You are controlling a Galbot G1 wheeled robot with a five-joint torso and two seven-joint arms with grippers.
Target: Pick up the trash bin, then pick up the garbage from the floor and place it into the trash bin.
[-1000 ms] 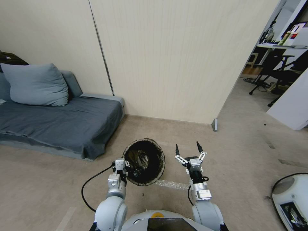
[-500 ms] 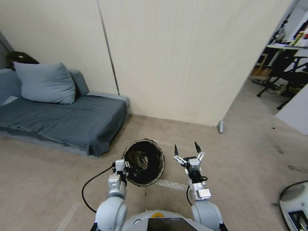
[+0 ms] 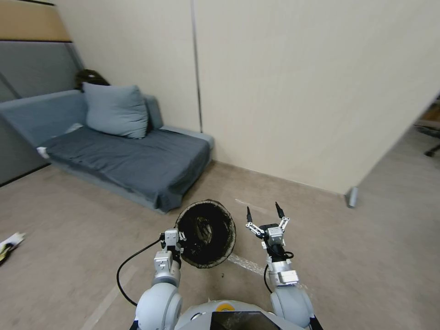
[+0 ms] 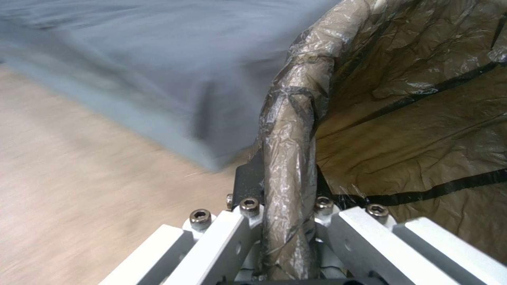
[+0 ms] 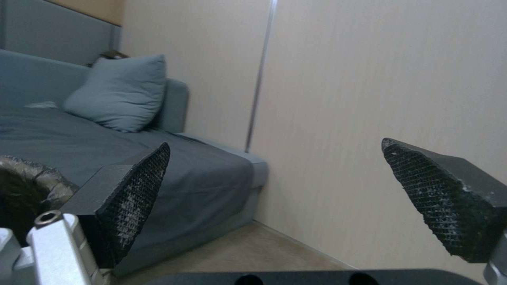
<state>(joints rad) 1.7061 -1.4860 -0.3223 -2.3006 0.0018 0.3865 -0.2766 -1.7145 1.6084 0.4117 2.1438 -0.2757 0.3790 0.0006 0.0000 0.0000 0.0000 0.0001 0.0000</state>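
A pale beige panelled wall (image 3: pixel 298 91) with a thin vertical seam fills the back of the room, meeting a tan floor (image 3: pixel 68 256). Against it on the left stands a low grey-blue sofa (image 3: pixel 137 160) with a matching cushion (image 3: pixel 114 110) propped at its far end. Behind the sofa sits a grey partition (image 3: pixel 32 68).
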